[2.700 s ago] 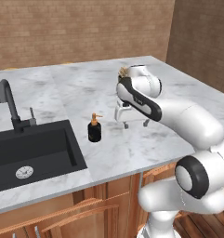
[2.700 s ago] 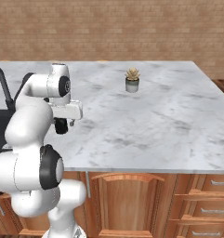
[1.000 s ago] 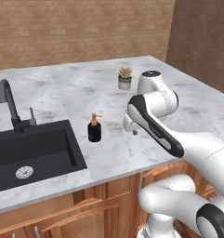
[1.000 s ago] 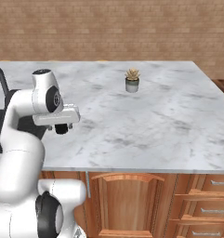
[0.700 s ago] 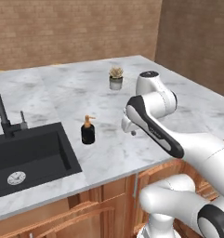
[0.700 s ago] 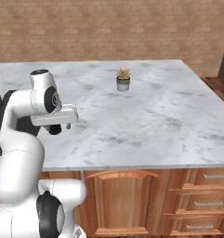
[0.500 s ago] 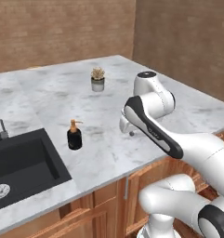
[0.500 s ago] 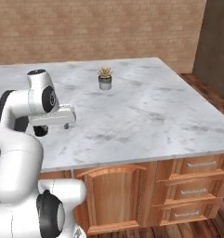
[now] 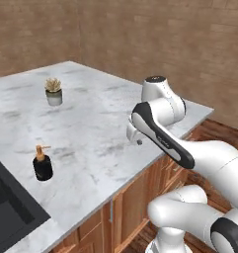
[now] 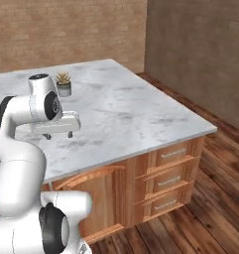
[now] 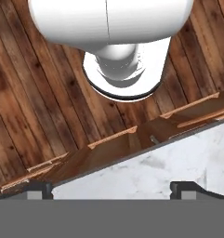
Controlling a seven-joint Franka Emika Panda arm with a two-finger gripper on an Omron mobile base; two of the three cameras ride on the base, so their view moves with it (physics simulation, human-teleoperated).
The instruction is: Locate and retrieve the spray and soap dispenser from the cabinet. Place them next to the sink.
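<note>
The soap dispenser (image 9: 42, 166), a squat black bottle with a bronze pump, stands upright on the marble counter (image 9: 91, 133), just right of the black sink (image 9: 9, 210) at the lower left corner. My gripper (image 9: 136, 140) hangs above the counter's near edge, well to the right of the dispenser and apart from it. Its two fingertips (image 11: 39, 188) stand wide apart in the hand view, and the gripper (image 11: 113, 190) is open with nothing between them. From the right base view the gripper (image 10: 59, 135) points down over the marble. The spray and the cabinet are out of view.
A small potted plant (image 9: 53, 92) sits at the far side of the counter (image 10: 116, 109). Wooden drawers (image 10: 165, 173) line the island's front. Brick walls close in behind and to the right, with wooden floor (image 10: 205, 198) between them and the island.
The whole picture has shifted left as the base turned. The sink and dispenser have slid toward the left edge and the island's right corner has come into view. The arm's pose looks unchanged.
</note>
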